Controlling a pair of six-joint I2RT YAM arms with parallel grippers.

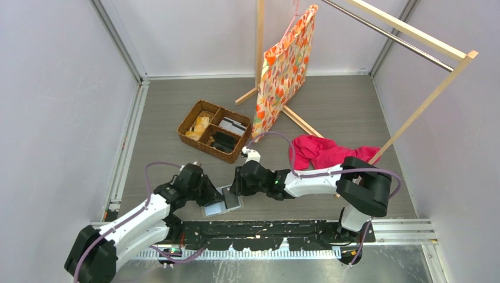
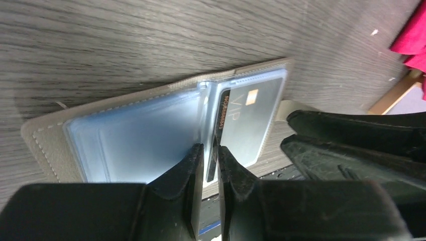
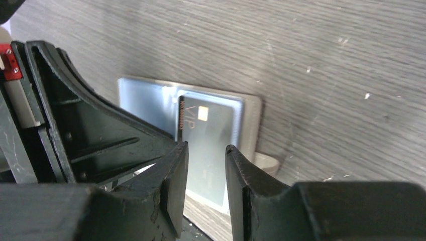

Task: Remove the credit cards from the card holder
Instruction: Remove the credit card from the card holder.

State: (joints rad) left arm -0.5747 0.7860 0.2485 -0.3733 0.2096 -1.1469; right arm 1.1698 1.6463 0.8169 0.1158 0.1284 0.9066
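Near the tabletop's (image 1: pixel 330 100) near edge, left of its middle, we see the left arm's black two-fingered tool (image 1: pixel 207 197) lowered onto a small, grey-olive, folding card holder (image 1: pixel 213 208) that lies spread open and flat. In the left wrist view the left tool (image 2: pixel 210 148) has its fingers drawn to a sliver at the fold of the card holder (image 2: pixel 135 135), and they are still slightly apart, not yet pinching the pale blue clear sleeve. The panel left of the fold shows only the clear sleeve. The panel right of it holds a thin, whitish-grey credit card (image 2: pixel 248 120) marked "VIP", seated in its sleeve.

Just right of the fold, the right arm's tool (image 1: pixel 234 191) meets the same card holder from the other side. In the right wrist view the right tool (image 3: pixel 206 146) stands with its fingers parted, and the credit card (image 3: pixel 211 120) shows in the gap between them. We cannot tell whether they touch it.

Farther back, left of the middle, sits a brown wicker divided basket (image 1: pixel 188 121). An orange patterned cloth bag (image 1: pixel 286 65) hangs on a wooden rack by the far edge. A crumpled red cloth (image 1: pixel 321 150) lies toward the right edge.
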